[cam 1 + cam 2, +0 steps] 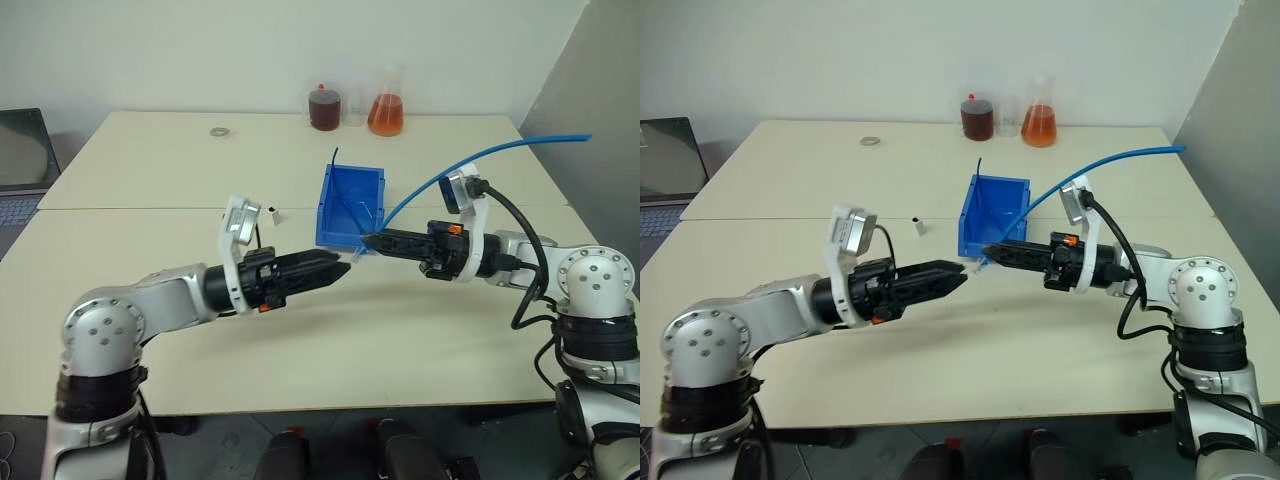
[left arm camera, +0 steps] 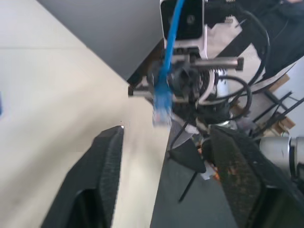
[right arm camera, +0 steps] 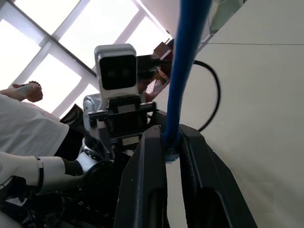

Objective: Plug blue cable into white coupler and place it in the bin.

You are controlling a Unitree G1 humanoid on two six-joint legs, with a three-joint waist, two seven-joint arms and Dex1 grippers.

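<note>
Blue cable: clamped near its plug end between shut jaws of right gripper, arching up and away over table. Left gripper: jaws spread wide, holding nothing, tips facing right gripper, close but apart. Bin: bright blue, on table just behind both grippers. Small white piece, possibly the coupler: on table near left gripper

Two blue cables, one bin, one small white coupler lying on the table, one flat ring, three glass vessels at the far edge, two grippers, one laptop
</note>
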